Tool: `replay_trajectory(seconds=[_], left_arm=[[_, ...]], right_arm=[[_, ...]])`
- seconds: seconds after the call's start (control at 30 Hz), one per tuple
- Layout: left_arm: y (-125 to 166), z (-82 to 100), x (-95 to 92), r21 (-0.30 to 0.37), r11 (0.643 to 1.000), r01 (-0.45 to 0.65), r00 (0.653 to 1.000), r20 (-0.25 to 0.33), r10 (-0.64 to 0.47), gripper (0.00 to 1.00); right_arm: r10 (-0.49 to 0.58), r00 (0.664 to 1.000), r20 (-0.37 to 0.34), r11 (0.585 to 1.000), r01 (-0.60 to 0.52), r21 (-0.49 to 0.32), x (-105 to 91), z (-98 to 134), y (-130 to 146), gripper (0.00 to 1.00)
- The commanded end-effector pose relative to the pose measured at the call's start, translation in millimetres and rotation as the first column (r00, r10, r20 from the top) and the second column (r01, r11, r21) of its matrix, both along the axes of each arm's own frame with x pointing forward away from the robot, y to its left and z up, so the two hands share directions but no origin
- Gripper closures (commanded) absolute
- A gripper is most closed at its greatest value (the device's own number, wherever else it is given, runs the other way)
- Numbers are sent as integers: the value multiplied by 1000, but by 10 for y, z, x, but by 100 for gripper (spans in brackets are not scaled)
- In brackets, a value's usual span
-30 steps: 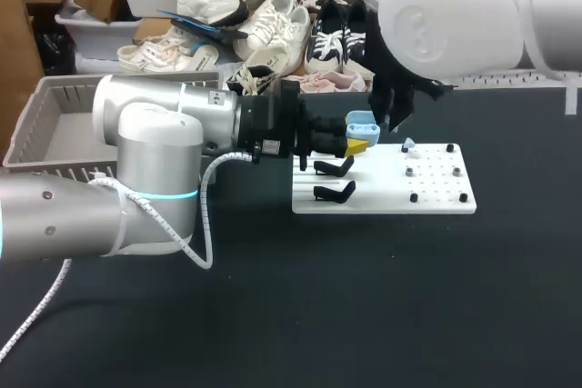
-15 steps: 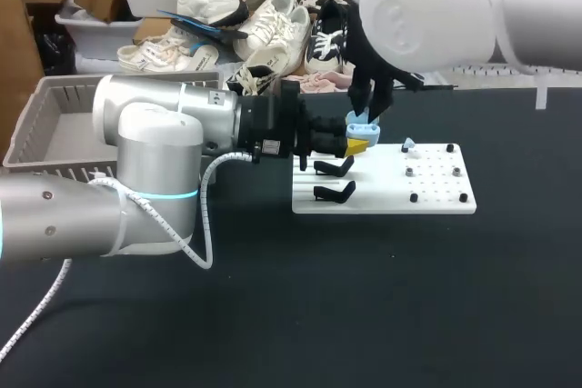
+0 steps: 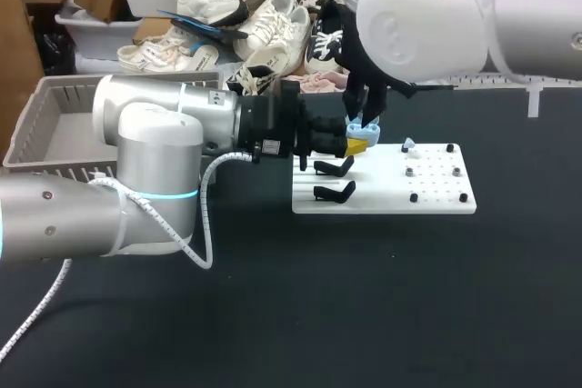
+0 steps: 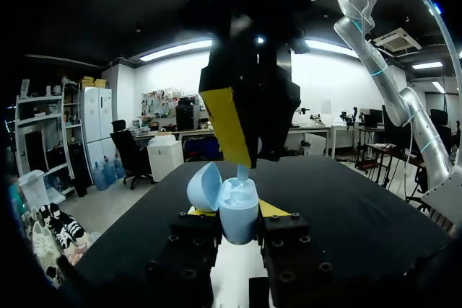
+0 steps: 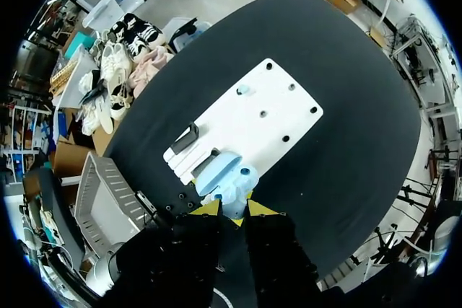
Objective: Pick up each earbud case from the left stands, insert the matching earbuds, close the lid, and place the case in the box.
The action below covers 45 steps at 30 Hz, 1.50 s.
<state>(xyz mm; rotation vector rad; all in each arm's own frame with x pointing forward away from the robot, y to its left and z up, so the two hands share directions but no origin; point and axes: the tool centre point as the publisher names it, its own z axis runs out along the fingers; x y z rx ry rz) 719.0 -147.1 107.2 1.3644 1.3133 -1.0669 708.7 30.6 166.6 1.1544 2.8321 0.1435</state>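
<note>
Plenty of bare black table (image 3: 364, 315) on the near side and out to the right, and the only fixture in the middle is the white board (image 3: 436, 197), with two black stands (image 3: 335, 167) at its left end and small pegs across its right half. The grey basket (image 3: 25, 129) sits well apart at the far left edge. All the action is above the board's far left corner. The left gripper (image 3: 360, 144) comes in level from the left and is clamped on the earbud case (image 4: 238, 210), a yellow tip pressing each flank. The pale blue case stands upright, long axis vertical and mouth facing up, with its lid (image 4: 204, 185) swung open and leaning off to one side. Directly over it, the right gripper (image 4: 245, 160) points straight down, its fingers pinched on a small earbud (image 4: 243, 172) whose lower end is at the case's mouth. A second earbud (image 3: 408, 144) sits on a peg near the board's far edge.
</note>
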Motion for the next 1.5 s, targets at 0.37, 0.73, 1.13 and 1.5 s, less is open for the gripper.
replay_trajectory(seconds=[0.37, 0.73, 1.13, 1.5], left_arm=[[0, -5, -11, -2, 1000, -4, 1000, 2, 4, 100], [0, -5, -11, -2, 1000, -4, 1000, 2, 4, 100], [0, -5, -11, -2, 1000, -4, 1000, 2, 4, 100], [0, -5, -11, -2, 1000, -4, 1000, 2, 4, 100]], right_arm=[[-11, 1000, 0, 1000, 11, 17, 35, -68, -81, 100], [-8, 1000, -5, 1000, 9, 30, 29, -86, -85, 100], [-7, 1000, 14, 1000, 7, 26, 27, -7, -85, 100], [-7, 1000, 6, 1000, 7, 29, 94, -47, -65, 100]])
